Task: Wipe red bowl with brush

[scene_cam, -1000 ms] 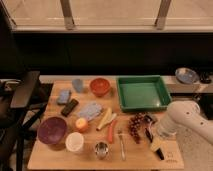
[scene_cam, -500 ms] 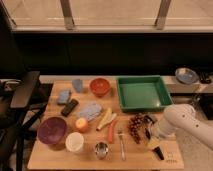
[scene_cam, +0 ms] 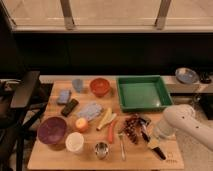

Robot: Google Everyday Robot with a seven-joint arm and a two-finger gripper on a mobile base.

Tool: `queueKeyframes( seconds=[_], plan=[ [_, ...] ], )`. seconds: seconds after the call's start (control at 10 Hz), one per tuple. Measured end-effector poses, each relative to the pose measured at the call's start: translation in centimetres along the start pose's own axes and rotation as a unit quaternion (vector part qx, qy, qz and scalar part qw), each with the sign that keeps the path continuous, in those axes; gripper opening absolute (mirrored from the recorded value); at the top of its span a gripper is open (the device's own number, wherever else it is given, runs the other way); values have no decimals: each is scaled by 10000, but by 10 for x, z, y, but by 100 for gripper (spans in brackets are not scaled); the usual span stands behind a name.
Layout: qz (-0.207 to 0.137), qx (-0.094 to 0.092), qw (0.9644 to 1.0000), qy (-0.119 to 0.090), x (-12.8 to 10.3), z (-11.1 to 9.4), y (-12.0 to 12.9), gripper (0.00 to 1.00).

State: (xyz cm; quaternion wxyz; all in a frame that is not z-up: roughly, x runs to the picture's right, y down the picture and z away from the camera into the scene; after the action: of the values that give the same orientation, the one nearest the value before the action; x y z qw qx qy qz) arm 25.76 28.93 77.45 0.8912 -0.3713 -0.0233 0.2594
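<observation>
At the right front corner of the surface (scene_cam: 55,155), the gripper (scene_cam: 152,136) is sitting low over the brush (scene_cam: 154,146), mostly hidden under the white arm. The jaws are pressing together, apparently on the brush's black handle; the contact itself is hidden. A second ago they were standing wide apart with the arm a bit further right, so the arm has been easing in and the jaws have been closing. That is reading as the grasp being made, not the wipe.

The brush is still lying flat on the surface, directly under the jaws, with its far end poking out toward the front edge. The red bowl (scene_cam: 100,86) is sitting well apart, far left of the jaws and beyond them toward the window, upright and untouched. A dark berry cluster (scene_cam: 132,129) is lying just left of the jaws, and the green tray (scene_cam: 142,92) is sitting just beyond them.

Lifting and carrying the brush away is looking like the next step, with a slipping handle as the risk.
</observation>
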Motion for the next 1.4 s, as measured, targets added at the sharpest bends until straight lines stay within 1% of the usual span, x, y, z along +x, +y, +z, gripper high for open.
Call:
queueKeyframes(
  seconds=[0.2,0.5,0.6,0.7,0.9,1.0,1.1,1.2,1.4],
  plan=[
    [45,171,9998,-51,0,-7,-8,0],
    [298,658,9973,-161,23,-45,-35,0],
    [383,771,9961,-208,30,-56,-44,0],
    [517,912,9940,-300,43,-74,-57,0],
    [593,1024,9920,-451,54,-104,-72,0],
    [565,1093,9909,-548,57,-126,-80,0],
    [554,1154,9900,-598,61,-140,-85,0],
    [553,1268,9883,-646,67,-156,-91,0],
    [669,1492,9840,-712,86,-180,-106,0]
  ],
)
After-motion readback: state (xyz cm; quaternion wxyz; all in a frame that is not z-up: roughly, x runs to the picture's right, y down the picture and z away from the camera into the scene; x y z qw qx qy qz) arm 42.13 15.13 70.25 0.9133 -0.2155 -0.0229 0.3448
